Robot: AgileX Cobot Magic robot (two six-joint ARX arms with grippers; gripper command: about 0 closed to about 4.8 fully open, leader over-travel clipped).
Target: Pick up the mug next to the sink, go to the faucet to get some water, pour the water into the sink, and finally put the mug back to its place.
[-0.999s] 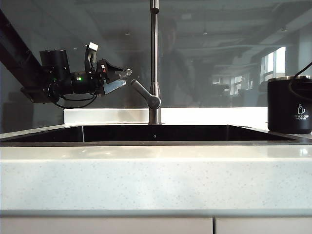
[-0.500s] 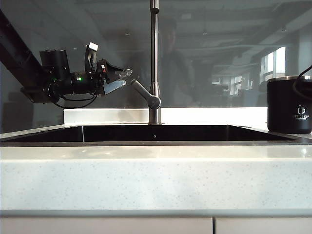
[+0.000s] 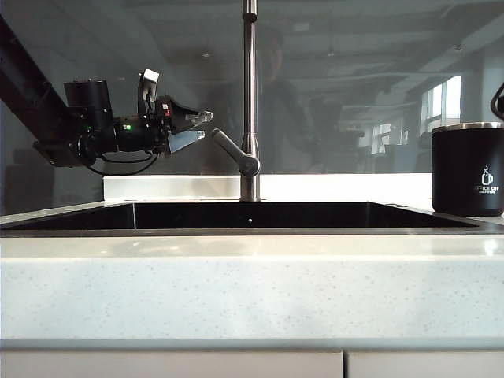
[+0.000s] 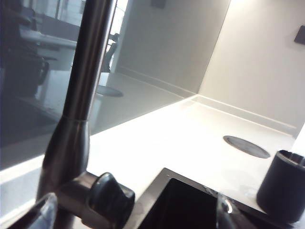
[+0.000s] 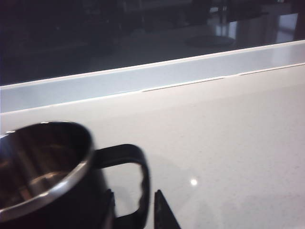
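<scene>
while the mug (image 3: 468, 169) is sitting upright on the tabletop (image 3: 252, 283) at the right end of the sink (image 3: 252, 215), we are looking at the very last step: the mug is back in its place and the right arm is letting it go. the right gripper (image 5: 133, 210) is showing only in its own wrist view, where its dark fingertips (image 5: 162, 210) are straddling the lower part of the mug's handle (image 5: 125, 157), one tip on each side. the jaws are standing a little apart and we are judging them to be no longer pinching the handle, though the view is too tight to be sure. in the exterior view only a loop of cable (image 3: 498, 98) is peeking in at the right edge.

over on the left, the left gripper (image 3: 197, 130) is hovering just beside the lever (image 3: 232, 153) of the faucet (image 3: 250, 98), jaws wide apart, holding nothing. its wrist view is looking past the faucet pipe to the mug beyond the sink.

next, we are expecting the right arm to be pulling its fingertips clear of the handle without nudging the mug, so a clean straight retreat is what it calls for.

against a second ago, the cable that was draping across the mug's front is now lifted up off it, the logo is showing clear, and the left gripper is staying put.
</scene>
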